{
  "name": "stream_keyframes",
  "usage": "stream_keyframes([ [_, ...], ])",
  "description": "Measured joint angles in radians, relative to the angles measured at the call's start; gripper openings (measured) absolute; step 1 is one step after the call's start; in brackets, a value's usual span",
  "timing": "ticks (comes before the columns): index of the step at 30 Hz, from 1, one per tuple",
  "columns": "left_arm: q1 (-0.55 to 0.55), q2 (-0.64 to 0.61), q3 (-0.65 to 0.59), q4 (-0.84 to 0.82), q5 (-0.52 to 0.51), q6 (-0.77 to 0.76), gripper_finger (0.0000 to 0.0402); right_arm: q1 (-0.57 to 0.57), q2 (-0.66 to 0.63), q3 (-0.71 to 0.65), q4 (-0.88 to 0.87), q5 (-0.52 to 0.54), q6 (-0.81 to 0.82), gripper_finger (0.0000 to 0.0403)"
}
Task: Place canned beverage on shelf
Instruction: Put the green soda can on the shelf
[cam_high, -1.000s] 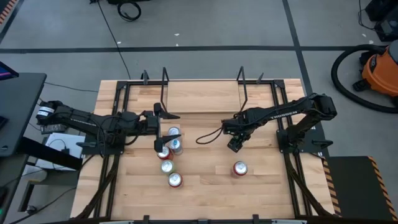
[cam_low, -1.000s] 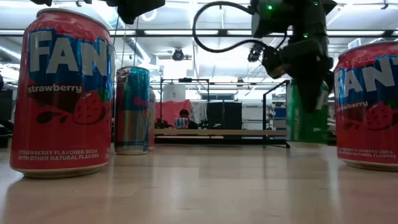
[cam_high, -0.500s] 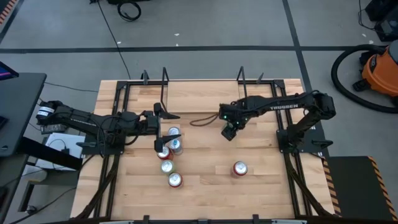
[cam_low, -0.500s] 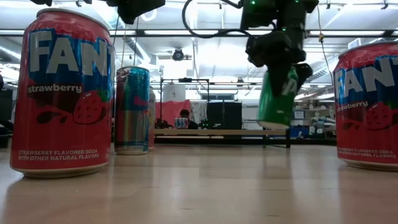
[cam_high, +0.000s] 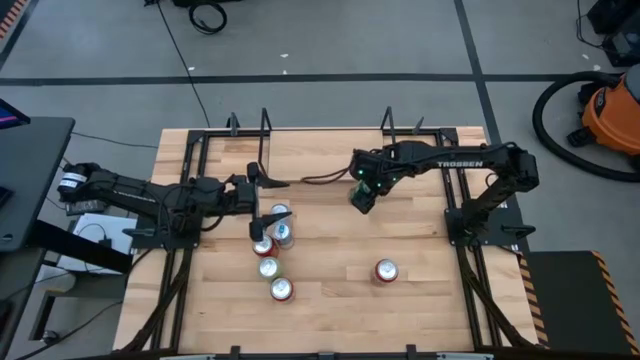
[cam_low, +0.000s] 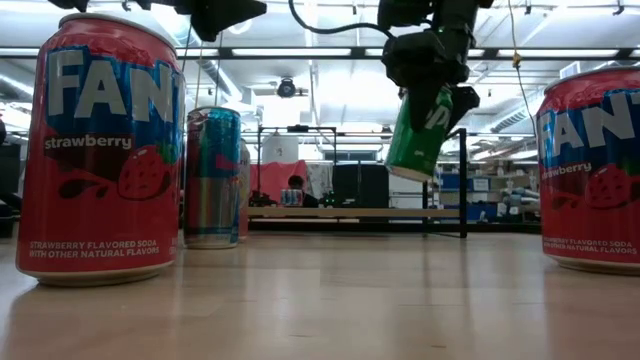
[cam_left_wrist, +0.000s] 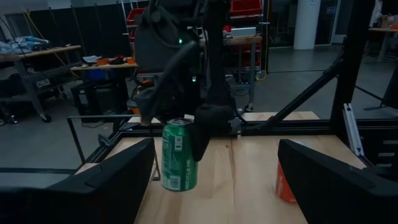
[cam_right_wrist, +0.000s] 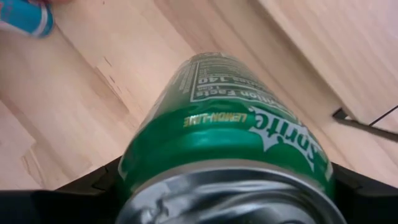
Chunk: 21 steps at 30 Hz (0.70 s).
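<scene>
A green Sprite can (cam_low: 423, 133) hangs tilted in my right gripper (cam_high: 360, 196), above the tabletop and just in front of the shelf (cam_high: 325, 155). The shelf is a light-wood plank with black rod uprights at the table's far edge. The can also shows in the left wrist view (cam_left_wrist: 179, 155) and the right wrist view (cam_right_wrist: 230, 137). My left gripper (cam_high: 262, 207) is open and empty, held above a cluster of cans (cam_high: 279, 213) left of centre. My right gripper pinches the green can's side wall near its top rim (cam_right_wrist: 186, 186) between its two fingers (cam_right_wrist: 93, 183), one on each side. The fingers come from above, slanting. The can is lifted clear of the table and hangs tilted below the fingers.
Several cans stand left of centre: a blue-and-silver one (cam_low: 212, 178), and red Fanta cans (cam_low: 100, 150) toward the near edge. A single red can (cam_high: 386, 270) stands at the near right and also shows in the low view (cam_low: 592, 165). Black frame rails (cam_high: 455, 215) run along both table sides.
My right gripper has carried the green can up and toward the table's far edge and a little left, nearer the shelf. The can has risen higher off the table and now hangs more tilted.
</scene>
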Motion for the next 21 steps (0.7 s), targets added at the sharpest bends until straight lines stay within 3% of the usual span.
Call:
stream_keyframes([
  [11,0.002,0.000,0.000,-0.002,0.000,-0.003,0.0354,-0.030,0.022,0.093,0.002,0.000,-0.033,0.0321],
  [21,0.000,0.000,0.000,-0.027,0.000,-0.003,0.0354,-0.049,0.284,0.414,-0.189,0.042,-0.122,0.0321],
])
